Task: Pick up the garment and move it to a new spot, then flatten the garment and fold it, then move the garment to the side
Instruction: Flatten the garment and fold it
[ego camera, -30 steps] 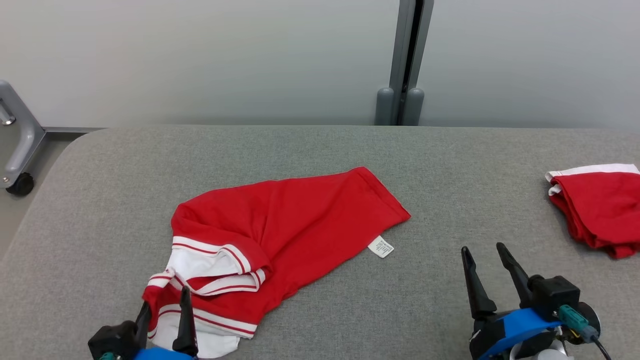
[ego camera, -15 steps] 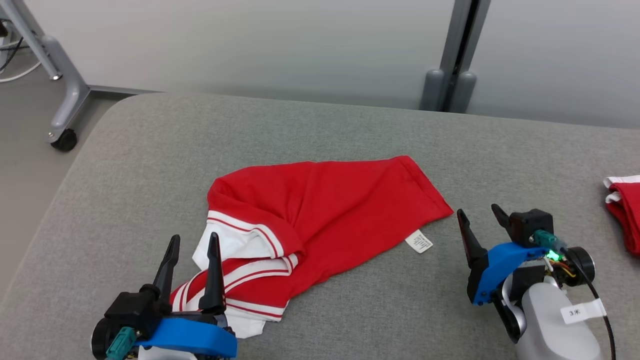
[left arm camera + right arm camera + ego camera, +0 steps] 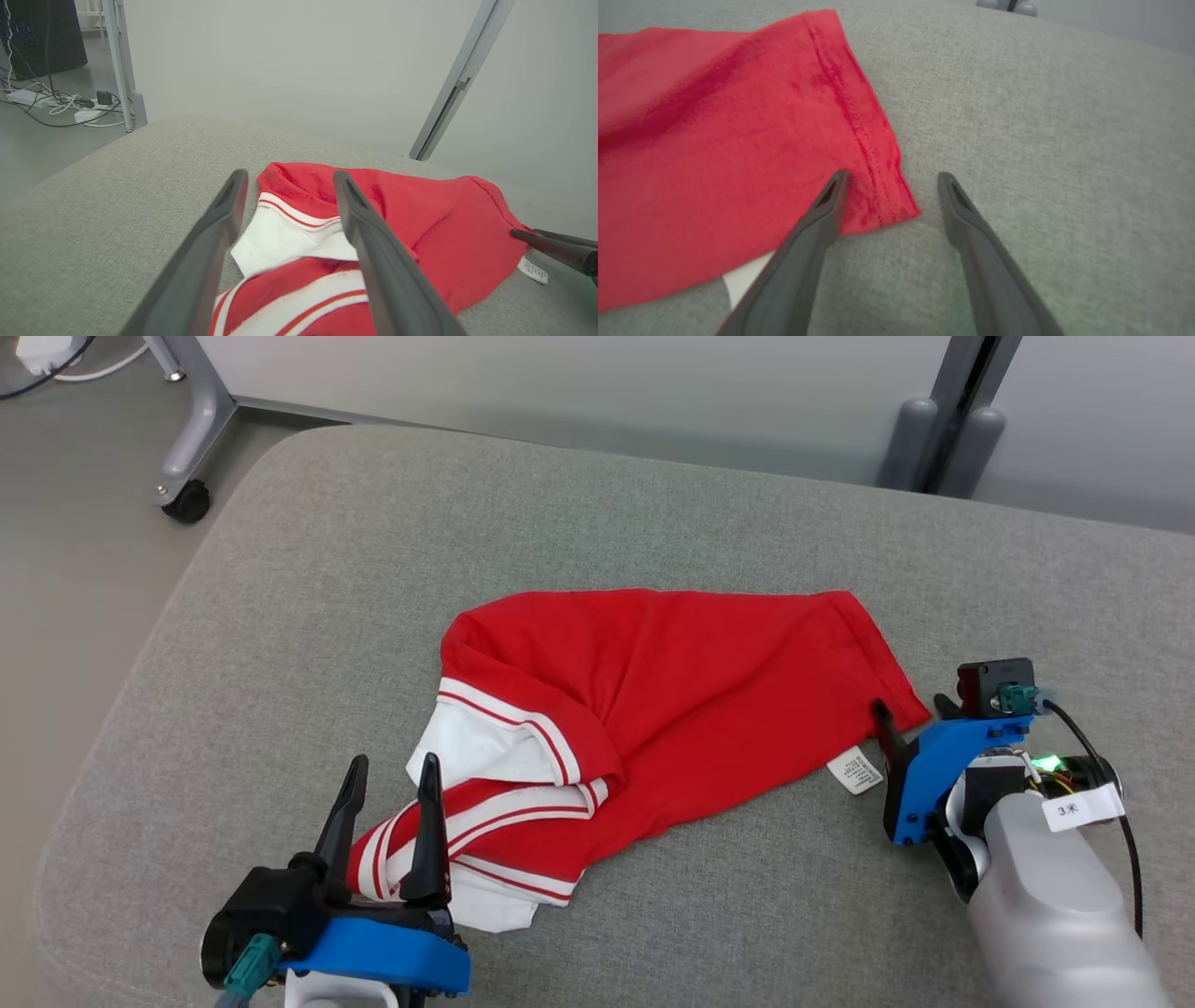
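Note:
The garment [image 3: 691, 691] is a crumpled red shirt with white, red-striped trim, lying mid-table. A white label [image 3: 854, 772] sticks out near its right corner. My left gripper [image 3: 393, 763] is open at the striped lower-left end, one finger over the trim and one just outside it. In the left wrist view the left gripper [image 3: 289, 176] frames the white trim of the garment [image 3: 420, 219]. My right gripper [image 3: 910, 705] is open at the hemmed right corner. In the right wrist view the right gripper [image 3: 893, 176] straddles that corner of the garment [image 3: 738, 140], low over the table.
The grey padded table [image 3: 653, 504] has a rounded left edge with floor beyond. A wheeled frame leg [image 3: 187, 499] stands at the far left and a grey post [image 3: 943, 439] behind the table. Cables [image 3: 60, 102] lie on the floor.
The head camera has turned and tipped down, shifting the whole picture. My right gripper has closed in on the garment's right corner. The left gripper has barely moved over the striped end.

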Tool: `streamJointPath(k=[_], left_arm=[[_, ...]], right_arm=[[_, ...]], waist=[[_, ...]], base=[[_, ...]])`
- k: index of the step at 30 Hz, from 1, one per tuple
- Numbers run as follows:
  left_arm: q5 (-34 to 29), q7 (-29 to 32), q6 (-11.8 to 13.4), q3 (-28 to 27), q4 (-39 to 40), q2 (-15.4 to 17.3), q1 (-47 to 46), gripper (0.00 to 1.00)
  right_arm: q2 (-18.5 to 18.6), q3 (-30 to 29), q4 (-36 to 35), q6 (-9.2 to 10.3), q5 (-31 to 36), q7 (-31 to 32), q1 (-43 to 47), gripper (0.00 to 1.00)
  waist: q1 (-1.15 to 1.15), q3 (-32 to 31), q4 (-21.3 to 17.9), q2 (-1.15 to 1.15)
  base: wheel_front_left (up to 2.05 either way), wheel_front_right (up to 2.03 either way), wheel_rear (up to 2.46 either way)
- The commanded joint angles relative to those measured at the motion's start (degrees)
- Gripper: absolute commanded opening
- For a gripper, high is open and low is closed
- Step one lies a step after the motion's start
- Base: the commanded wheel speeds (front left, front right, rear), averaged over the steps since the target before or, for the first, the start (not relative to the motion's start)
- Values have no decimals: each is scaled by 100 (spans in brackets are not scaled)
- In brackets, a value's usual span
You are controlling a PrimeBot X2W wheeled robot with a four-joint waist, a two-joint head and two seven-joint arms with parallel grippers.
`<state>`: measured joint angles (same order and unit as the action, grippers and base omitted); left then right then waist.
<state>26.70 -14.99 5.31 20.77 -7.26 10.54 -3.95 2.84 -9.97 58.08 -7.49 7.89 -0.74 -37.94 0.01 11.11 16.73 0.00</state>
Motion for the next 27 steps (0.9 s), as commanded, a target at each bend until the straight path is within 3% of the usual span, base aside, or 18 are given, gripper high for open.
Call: streamJointPath(k=[1, 2, 3, 4, 5, 15, 27], left_arm=[[-48, -26, -30, -49, -9, -33, -101, 100], [-74, -25, -45, -76, -15, -50, -118, 100], [-95, -26, -63, -99, -21, -63, -128, 100], [-128, -26, -76, -117, -29, -76, -136, 100], [-148, -26, -89, -131, -31, -97, -137, 100], [-339, -26, -287, -329, -55, -191, -58, 100], [-413, -26, -480, -340, -281, -205, 112, 100]], right_arm=[[12, -25, 116, 0, -35, 29, -144, 69], [14, -23, 215, 0, -64, 66, -202, 42], [11, 17, 316, 0, -73, 78, -248, 30], [9, 61, 392, 0, -90, 47, -289, 5], [9, 101, 450, 0, -125, 3, -320, 0], [106, 136, 556, 1, -315, -863, -420, 0], [183, -383, -222, 1, -563, -1405, 965, 0]], waist=[[-1, 67, 28, 0], [-1, 90, 20, 0], [-1, 110, 6, 0], [-1, 126, -15, 0], [-1, 135, -43, 0], [-1, -15, -581, 0], [-1, -325, -1366, 0]], base=[[0, 0, 0], [0, 0, 0], [0, 0, 0], [0, 0, 0], [0, 0, 0], [0, 0, 0], [0, 0, 0]])
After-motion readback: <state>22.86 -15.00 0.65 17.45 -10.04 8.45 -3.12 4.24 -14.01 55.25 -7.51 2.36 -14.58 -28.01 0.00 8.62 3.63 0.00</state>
